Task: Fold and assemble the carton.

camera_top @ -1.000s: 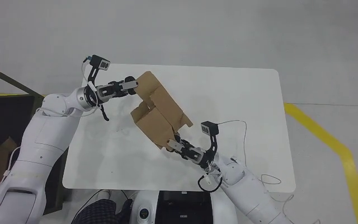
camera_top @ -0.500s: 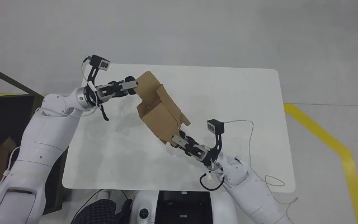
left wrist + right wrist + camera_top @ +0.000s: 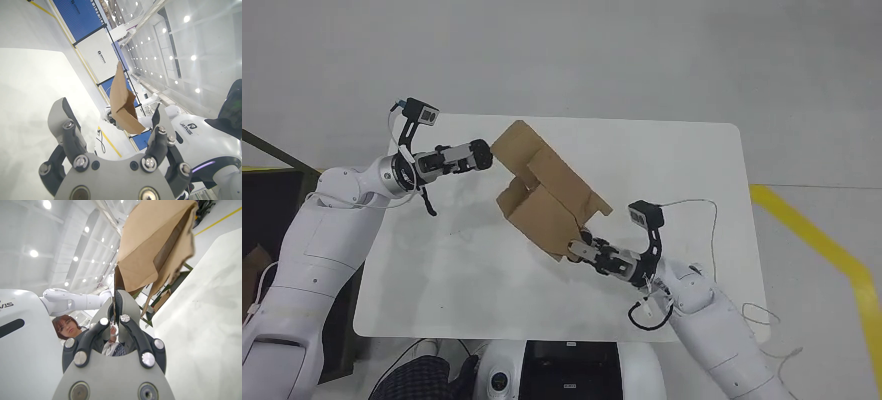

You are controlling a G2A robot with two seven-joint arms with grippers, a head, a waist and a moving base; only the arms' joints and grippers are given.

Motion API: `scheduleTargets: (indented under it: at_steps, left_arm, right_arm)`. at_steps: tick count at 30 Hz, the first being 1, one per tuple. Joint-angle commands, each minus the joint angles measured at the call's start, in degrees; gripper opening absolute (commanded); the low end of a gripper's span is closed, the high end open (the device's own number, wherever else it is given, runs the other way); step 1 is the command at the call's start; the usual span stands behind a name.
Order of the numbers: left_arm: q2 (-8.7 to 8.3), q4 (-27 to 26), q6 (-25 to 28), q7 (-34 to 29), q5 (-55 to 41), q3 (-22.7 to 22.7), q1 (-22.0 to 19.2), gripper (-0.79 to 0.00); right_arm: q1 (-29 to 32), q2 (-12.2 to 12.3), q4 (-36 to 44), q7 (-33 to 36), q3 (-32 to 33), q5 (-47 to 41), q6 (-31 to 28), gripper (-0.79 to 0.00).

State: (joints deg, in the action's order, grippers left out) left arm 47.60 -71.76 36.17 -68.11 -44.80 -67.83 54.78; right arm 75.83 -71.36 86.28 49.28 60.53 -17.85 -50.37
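A brown cardboard carton (image 3: 547,190), partly unfolded with loose flaps, hangs tilted above the middle of the white table (image 3: 682,170). My right gripper (image 3: 577,248) is shut on the carton's near lower edge; in the right wrist view the fingers (image 3: 121,306) pinch a thin cardboard wall of the carton (image 3: 151,247), which rises above them. My left gripper (image 3: 485,153) stands open just off the carton's far left corner, with nothing between its fingers (image 3: 64,113). In the left wrist view the carton (image 3: 121,94) hangs well beyond that gripper (image 3: 111,105).
A dark bin (image 3: 267,190) holding cardboard stands on the floor left of the table. A thin cable (image 3: 692,208) loops over the table near the right wrist. A yellow line (image 3: 817,235) runs on the floor to the right.
The right arm has carried the carton to the right, off the left gripper. The left arm has stayed where it was.
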Motion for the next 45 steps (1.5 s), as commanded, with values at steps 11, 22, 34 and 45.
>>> scheduleTargets:
  at_steps: [11,22,34,45]
  left_arm:
    - [0.0,0.0,0.0,0.0,0.0,0.0,0.0,0.0]
    - [0.0,0.0,0.0,0.0,0.0,0.0,0.0,0.0]
    - [0.0,0.0,0.0,0.0,0.0,0.0,0.0,0.0]
    - [0.0,0.0,0.0,0.0,0.0,0.0,0.0,0.0]
  right_arm:
    - [-2.8,5.0,3.6,23.6,7.3,-12.6,19.0,-0.785]
    - [-10.9,5.9,-3.1,34.2,2.9,-15.1,29.5,-0.785]
    - [-21.0,5.3,-9.7,35.2,-1.7,-16.1,30.6,-0.785]
    - [-21.3,5.3,-10.5,34.8,-1.6,-16.3,30.1,-0.785]
